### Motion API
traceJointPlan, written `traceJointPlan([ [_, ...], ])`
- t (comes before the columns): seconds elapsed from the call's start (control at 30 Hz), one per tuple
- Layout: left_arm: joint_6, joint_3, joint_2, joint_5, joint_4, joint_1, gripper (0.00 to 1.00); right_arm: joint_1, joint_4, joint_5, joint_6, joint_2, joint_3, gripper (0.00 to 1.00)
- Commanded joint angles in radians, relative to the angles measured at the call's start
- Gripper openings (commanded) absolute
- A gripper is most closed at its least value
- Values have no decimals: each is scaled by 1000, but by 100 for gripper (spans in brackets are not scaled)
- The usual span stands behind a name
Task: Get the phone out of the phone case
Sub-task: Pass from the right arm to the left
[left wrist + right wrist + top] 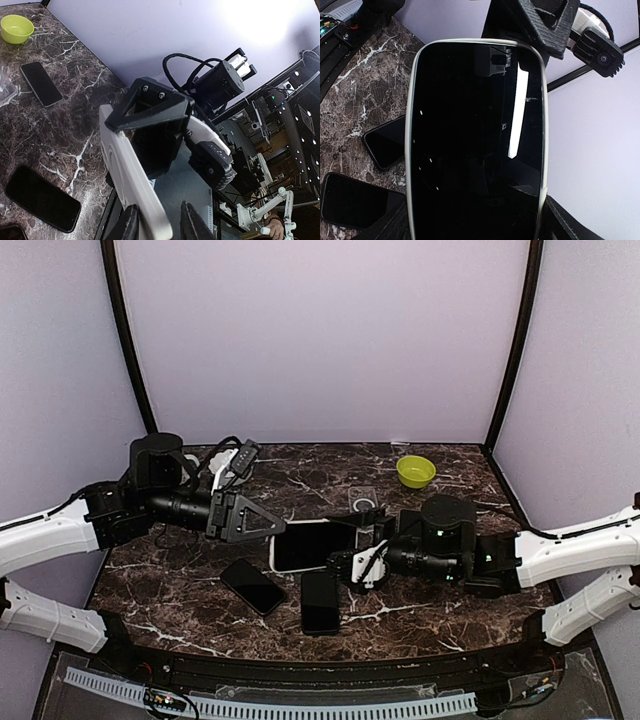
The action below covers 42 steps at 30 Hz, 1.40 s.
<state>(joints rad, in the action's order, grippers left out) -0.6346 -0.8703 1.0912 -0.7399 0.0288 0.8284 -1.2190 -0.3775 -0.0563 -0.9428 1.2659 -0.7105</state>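
Observation:
The phone (pixel 475 140) faces up with a dark screen inside its white phone case (pixel 274 555), held above the marble table between the two arms. My right gripper (pixel 476 231) is shut across the case's width, one finger (pixel 387 227) on each long edge. The case's far end (pixel 131 170) lies between the jaws of my left gripper (pixel 159 225). It rests against one finger (pixel 126 222), and a gap shows before the other. In the top view the left gripper (pixel 280 526) meets the case from the left and the right gripper (pixel 346 562) from the right.
Two bare black phones (pixel 252 586) (pixel 319 602) lie on the table below the held case. A green bowl (pixel 415 471) sits at the back right, with a small clear item (pixel 365 502) near it. Purple walls close in three sides.

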Motion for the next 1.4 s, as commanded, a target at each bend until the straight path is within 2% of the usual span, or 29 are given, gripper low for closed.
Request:
traceJointPlan([
  [0.0, -8, 32, -24, -18, 17, -3, 31, -10, -110, -21, 1, -2, -57, 0],
  [0.3, -30, 46, -31, -36, 55, -2, 23, -10, -139, -16, -53, 2, -43, 0],
  [0.4, -47, 55, -35, -58, 83, -2, 25, -10, -165, -19, -93, 4, -23, 0],
  [0.53, -61, 57, -42, -74, 93, -2, 33, -10, -198, -26, -145, 9, -9, 0],
  [0.63, -69, 61, -48, -84, 100, -2, 33, -10, -224, -28, -165, 13, -7, 0],
  [1.07, -88, 78, -70, -101, 133, -2, 25, -11, -234, -16, -220, 3, 23, 0],
  [1.23, -128, 88, -60, -164, 199, -2, 23, -10, -270, -19, -258, 15, 35, 0],
  [1.37, -159, 85, -52, -231, 240, -2, 23, -1, -365, -21, -303, 51, 34, 0],
])
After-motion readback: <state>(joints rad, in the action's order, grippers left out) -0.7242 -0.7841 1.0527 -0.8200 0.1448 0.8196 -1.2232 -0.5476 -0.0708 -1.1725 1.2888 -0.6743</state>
